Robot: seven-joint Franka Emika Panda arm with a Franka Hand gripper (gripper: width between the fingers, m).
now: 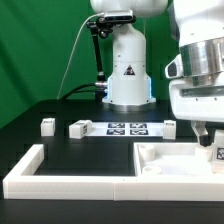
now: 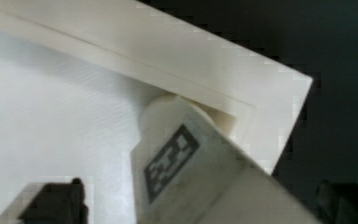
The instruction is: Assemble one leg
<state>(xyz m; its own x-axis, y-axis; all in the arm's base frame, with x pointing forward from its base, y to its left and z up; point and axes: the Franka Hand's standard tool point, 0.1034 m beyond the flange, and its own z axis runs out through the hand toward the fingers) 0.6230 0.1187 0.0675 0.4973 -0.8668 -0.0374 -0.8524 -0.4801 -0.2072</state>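
Pincer (image 1: 207,139) is open over the leg (image 2: 181,150), evidently light, rigid, smooth plastic, best gripped across its flat sides.

a white tagged leg (image 2: 190,150) (black-and-white square marker facing sideways) stands against the white tray's corner.

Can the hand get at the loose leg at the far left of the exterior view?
Probably yes: that leg stands apart on open table with nothing over it, though the hand hangs across the scene over the square part.
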